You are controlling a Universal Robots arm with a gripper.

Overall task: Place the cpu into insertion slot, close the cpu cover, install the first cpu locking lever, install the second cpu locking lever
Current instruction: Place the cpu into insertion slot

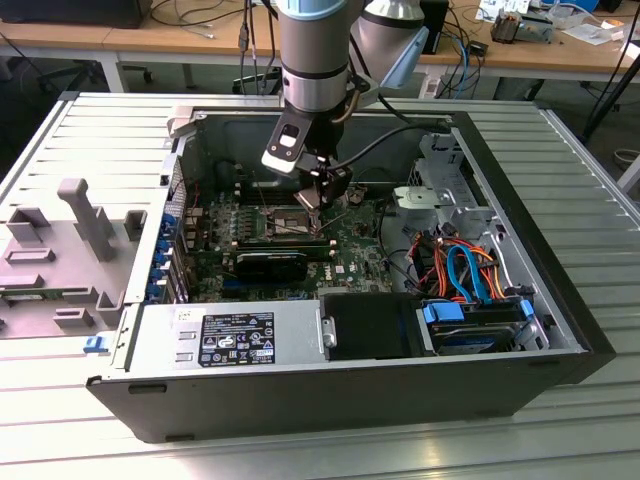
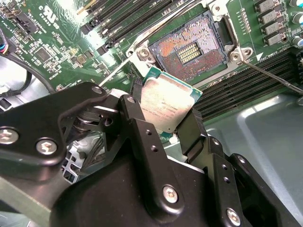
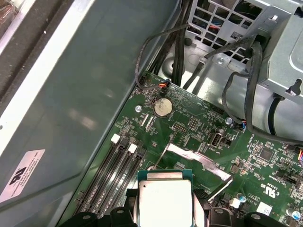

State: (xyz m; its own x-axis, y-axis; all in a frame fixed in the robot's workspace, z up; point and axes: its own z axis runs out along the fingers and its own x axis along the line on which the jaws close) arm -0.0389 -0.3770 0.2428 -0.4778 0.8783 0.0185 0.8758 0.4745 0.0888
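- Gripping the cpu [image 2: 166, 101] by two opposite edges, the gripper [image 2: 163, 118] had its black fingers [image 2: 137, 118] closed on the chip; the exterior view put the gripper [image 1: 318, 196] low inside the open computer case [image 1: 560, 300]
- cpu hung tilted above the green circuit board [image 2: 57, 42], just short of the insertion slot [image 2: 189, 47] and not yet in it; slot lay bare, nothing seated
- Risk: chip came in at an angle; if lowered so, one corner would likely land first and crush the fine contacts in the slot floor
- Risk: grip sat on thin edges only, smooth metal on hard fingers; a nudge against the slot rim could twist or drop the chip
- Risk: a thin locking lever [image 2: 272, 78] angled out beside the slot; a finger could snag it on the way down
- Risk: orientation could not be judged; a wrong rotation would keep the chip from seating
- Materials: cpu [image 3: 165, 201] had a dull silver-grey lid, flat, lightly scuffed, on a green square base
- Slot floor looked grainy, copper-tinted, with a darker centre patch; rim was bright stamped steel with screw heads at the corners
- Long black memory slots [image 2: 118, 14] ran alongside; a round silver coin cell [image 3: 162, 108] sat flat on the board
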